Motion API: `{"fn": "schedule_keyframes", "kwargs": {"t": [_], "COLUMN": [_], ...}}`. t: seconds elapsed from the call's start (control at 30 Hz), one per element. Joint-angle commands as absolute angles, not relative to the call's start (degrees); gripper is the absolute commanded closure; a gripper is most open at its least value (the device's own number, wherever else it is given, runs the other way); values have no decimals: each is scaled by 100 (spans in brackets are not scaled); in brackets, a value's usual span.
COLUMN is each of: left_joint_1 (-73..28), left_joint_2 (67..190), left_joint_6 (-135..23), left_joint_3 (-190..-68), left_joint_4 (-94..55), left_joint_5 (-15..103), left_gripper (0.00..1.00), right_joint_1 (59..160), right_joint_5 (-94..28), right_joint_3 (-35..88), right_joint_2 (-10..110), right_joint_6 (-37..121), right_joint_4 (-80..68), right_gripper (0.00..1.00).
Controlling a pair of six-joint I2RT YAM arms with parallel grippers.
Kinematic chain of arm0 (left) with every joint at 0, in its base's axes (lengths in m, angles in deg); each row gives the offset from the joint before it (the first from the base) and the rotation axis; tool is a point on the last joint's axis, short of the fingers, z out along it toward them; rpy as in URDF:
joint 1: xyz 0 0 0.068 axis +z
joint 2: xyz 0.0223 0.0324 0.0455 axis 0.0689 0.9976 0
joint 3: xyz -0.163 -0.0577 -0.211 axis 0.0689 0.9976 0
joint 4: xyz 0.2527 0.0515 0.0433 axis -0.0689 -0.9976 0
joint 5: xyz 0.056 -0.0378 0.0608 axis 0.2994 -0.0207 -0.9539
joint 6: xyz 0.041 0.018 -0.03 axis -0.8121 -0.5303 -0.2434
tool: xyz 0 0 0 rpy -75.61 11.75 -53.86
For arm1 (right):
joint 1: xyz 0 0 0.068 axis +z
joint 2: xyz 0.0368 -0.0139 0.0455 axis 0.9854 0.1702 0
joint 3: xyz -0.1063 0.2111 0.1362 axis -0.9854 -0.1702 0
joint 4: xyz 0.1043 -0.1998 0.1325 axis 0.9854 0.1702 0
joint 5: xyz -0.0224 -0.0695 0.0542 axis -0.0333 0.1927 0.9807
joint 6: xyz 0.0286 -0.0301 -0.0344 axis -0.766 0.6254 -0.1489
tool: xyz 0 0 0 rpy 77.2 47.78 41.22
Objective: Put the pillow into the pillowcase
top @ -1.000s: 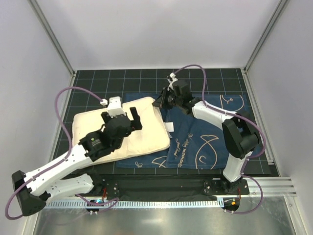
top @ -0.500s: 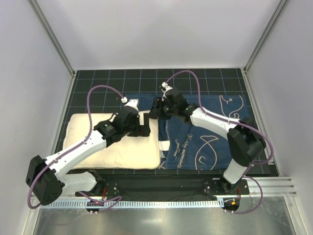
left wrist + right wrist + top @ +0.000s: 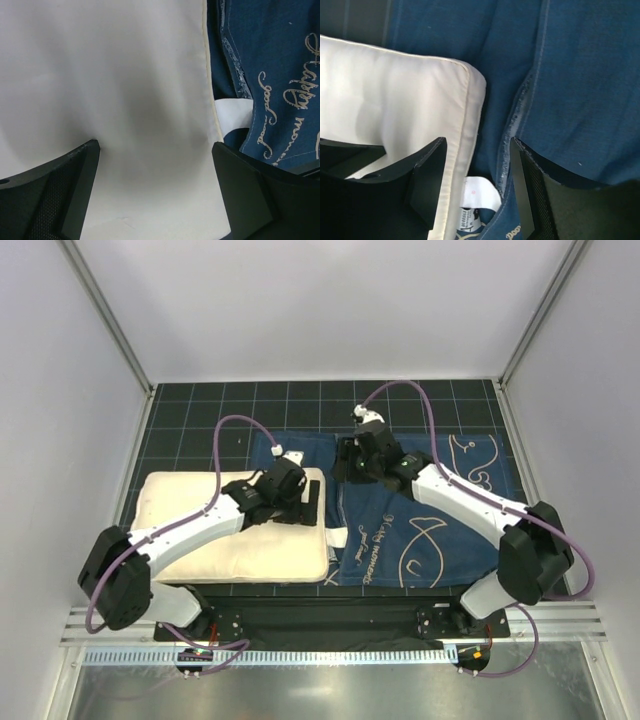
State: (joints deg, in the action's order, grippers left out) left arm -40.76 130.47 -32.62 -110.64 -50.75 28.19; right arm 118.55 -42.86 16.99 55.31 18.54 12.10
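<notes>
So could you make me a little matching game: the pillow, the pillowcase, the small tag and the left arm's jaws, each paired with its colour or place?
Things:
1. pillow
2. pillowcase
3. tag
4. left gripper

Descriptions:
A. navy blue with thin white fish drawings
B. jaws open above the pillow's right edge
C. cream-white, lying on the left
D. small and white, poking out from the pillow's edge onto the blue fabric

Pairs: 1-C, 2-A, 3-D, 4-B
</notes>
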Motion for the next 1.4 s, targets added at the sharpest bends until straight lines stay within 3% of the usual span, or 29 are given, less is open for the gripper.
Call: {"fn": "schedule_keyframes", "kwargs": {"t": [0.0, 0.07, 0.1, 0.13, 0.2, 0.23, 0.33, 0.67, 0.87, 1.07, 1.37], "left_joint_1": [-4105, -4096, -4096, -4096, -4096, -4087, -4035, -3999, -3999, -3999, -3991], "left_joint_2": [13444, 13724, 13796, 13866, 13893, 13849, 13612, 12936, 12777, 12821, 12742], "left_joint_6": [-3309, -3273, -3273, -3299, -3335, -3343, -3387, -3546, -3721, -3704, -3695], "left_joint_3": [-11415, -11460, -11486, -11469, -11408, -11320, -11267, -11609, -11864, -11803, -11785], "left_joint_4": [-5008, -5017, -5017, -4991, -4939, -4886, -4929, -5544, -5887, -5791, -5834], "left_joint_5": [2588, 2413, 2368, 2341, 2201, 2148, 1981, 1797, 1559, 1664, 1577], "left_gripper": [3, 11, 21, 44, 60, 77, 100, 100, 100, 100, 100], "right_joint_1": [11843, 11852, 11861, 11870, 11940, 11966, 12151, 12344, 12616, 12766, 12793], "right_joint_5": [-4736, -4815, -4833, -4868, -4921, -5017, -5359, -6090, -6186, -6064, -6212], "right_joint_3": [1475, 1422, 1360, 1325, 1255, 1254, 1281, 1632, 1633, 1518, 1746], "right_joint_2": [5656, 5797, 5963, 6043, 6314, 6385, 6614, 7220, 7020, 6703, 7238], "right_joint_6": [2030, 2030, 2022, 2021, 1995, 1986, 1916, 1758, 1662, 1565, 1556], "right_joint_4": [1480, 1480, 1463, 1445, 1410, 1401, 1524, 1998, 2104, 2069, 2174], "right_gripper": [40, 42, 43, 43, 44, 45, 48, 51, 44, 43, 43]}}
